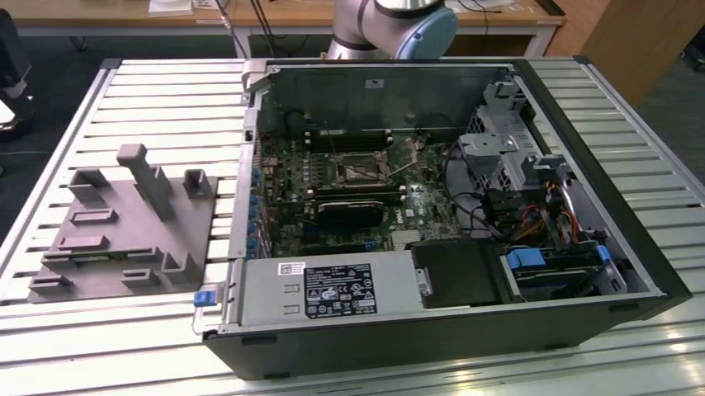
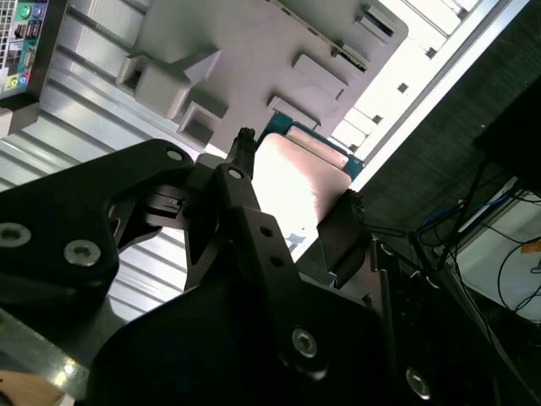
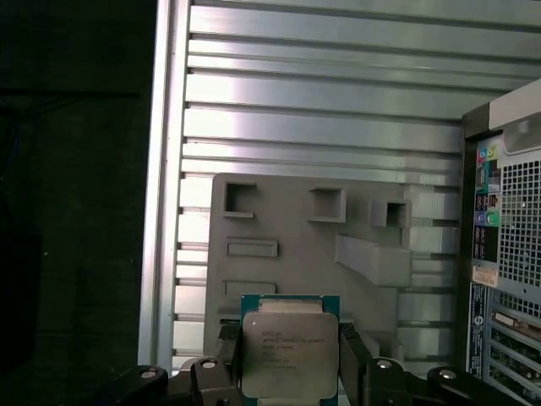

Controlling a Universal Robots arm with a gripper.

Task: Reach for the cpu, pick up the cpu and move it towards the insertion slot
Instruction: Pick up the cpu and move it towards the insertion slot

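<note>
Over the grey fixture [image 3: 287, 228], your pincer [image 3: 289, 364] grips the cpu [image 3: 287, 342] by opposite edges, likely sparing its contacts; the insertion slot [image 1: 358, 172] sits well apart inside the case [image 1: 463, 338].

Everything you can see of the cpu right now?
The cpu is a flat square chip: silvery metal lid with small print, thin green rim. The gripper is shut on it, black fingers pressing two opposite edges. It looks lifted clear of the grey fixture plate seen behind it, lid facing the first wrist view.
</note>
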